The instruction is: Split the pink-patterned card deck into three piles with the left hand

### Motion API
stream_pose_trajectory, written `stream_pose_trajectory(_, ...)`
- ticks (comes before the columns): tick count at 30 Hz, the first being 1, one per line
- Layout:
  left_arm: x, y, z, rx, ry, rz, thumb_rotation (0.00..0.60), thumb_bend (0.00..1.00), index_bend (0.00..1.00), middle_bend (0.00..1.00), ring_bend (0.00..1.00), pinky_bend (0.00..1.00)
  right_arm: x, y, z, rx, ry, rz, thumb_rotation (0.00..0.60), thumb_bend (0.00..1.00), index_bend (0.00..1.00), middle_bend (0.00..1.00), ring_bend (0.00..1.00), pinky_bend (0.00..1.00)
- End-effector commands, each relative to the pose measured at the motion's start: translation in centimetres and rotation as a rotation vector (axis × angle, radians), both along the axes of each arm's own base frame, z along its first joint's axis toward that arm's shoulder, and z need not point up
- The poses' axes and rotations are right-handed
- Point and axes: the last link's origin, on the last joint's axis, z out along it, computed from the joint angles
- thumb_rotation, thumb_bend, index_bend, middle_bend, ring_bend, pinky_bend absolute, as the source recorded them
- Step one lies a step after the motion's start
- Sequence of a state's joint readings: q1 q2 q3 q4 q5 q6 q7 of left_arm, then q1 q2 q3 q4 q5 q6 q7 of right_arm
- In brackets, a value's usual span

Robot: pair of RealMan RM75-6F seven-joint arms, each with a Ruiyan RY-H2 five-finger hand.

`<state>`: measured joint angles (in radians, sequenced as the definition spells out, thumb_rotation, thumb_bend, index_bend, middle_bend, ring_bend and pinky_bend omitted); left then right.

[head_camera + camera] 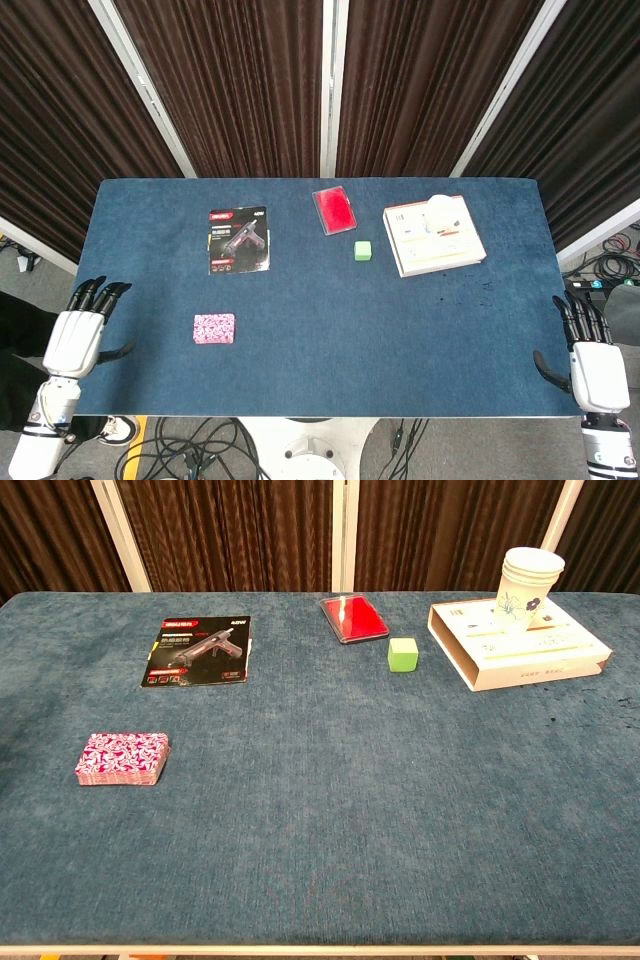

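The pink-patterned card deck lies as one stack on the blue table, near the front left; the chest view shows the deck whole and squared. My left hand hangs off the table's left edge, fingers straight and apart, holding nothing, well to the left of the deck. My right hand hangs off the right front corner, also empty with fingers apart. Neither hand shows in the chest view.
A black packaged tool card lies behind the deck. A red flat case, a green cube and a white box with paper cups on it sit at the back right.
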<state>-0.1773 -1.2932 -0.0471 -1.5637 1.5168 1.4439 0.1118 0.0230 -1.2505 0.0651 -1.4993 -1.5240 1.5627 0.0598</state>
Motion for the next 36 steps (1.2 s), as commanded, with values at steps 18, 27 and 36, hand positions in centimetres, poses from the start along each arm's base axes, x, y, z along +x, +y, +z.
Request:
stream_pose_trajectory(18, 0.9, 0.4, -0.5, -0.076, 0.017, -0.023, 0.6, 0.06, 0.15, 0.16, 0.06, 0.1, 0.5, -0.4, -0.3, 0.004, -0.009, 0.006, 0.6, 0.23, 0.0, 0.0, 0.0, 0.0)
stream_pose_trajectory(27, 1.4, 1.4, -2.3, -0.176, 0.005, -0.028, 0.6, 0.06, 0.15, 0.16, 0.06, 0.1, 0.6, -0.5, -0.1, 0.008, -0.003, 0.003, 0.6, 0.23, 0.0, 0.0, 0.0, 0.0)
stream_pose_trajectory(36, 2.3, 2.6, -5.4, -0.31, -0.042, -0.044, 0.6, 0.06, 0.15, 0.16, 0.06, 0.11, 0.8, -0.6, 0.4, -0.006, -0.001, 0.005, 0.6, 0.23, 0.0, 0.0, 0.0, 0.0)
